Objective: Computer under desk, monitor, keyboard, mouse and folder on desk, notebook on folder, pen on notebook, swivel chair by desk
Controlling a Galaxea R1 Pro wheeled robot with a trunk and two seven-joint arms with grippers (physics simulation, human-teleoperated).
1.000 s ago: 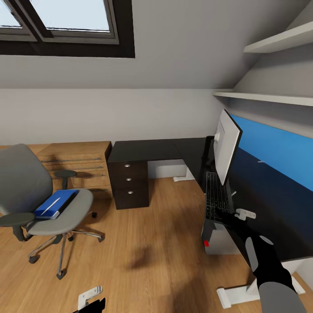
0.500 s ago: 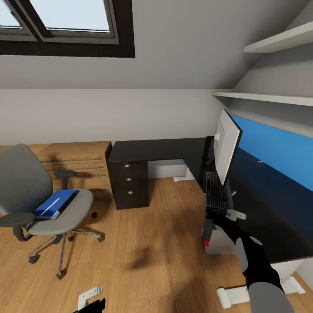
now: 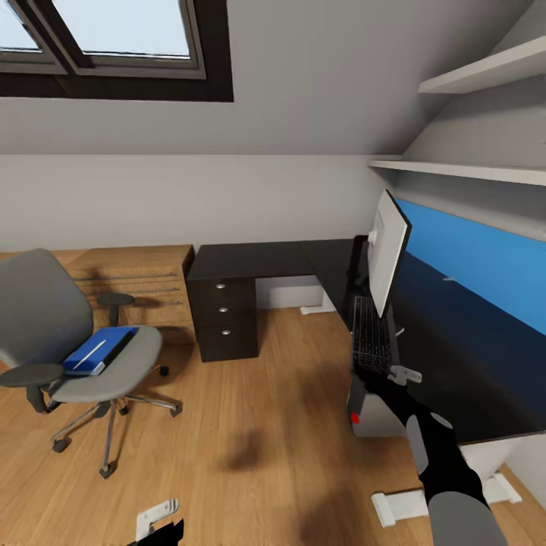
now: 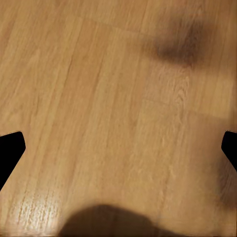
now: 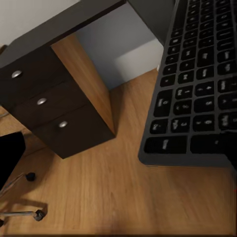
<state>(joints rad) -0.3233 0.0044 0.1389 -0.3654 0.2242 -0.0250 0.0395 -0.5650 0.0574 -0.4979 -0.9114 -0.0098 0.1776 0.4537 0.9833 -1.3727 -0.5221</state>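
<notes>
Keyboard (image 3: 372, 336) lies lengthwise along the desk (image 3: 447, 364) edge, its near end at the right pincer (image 3: 394, 375), whose opening cannot be told.

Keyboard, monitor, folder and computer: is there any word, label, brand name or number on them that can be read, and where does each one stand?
No text can be read anywhere.
keyboard: the keycaps are plain dark squares with no legends visible.
monitor: plain pale back, no brand mark visible.
folder: plain blue cover, with a thin pale object lying on it.
computer: a red light, no label visible.
</notes>
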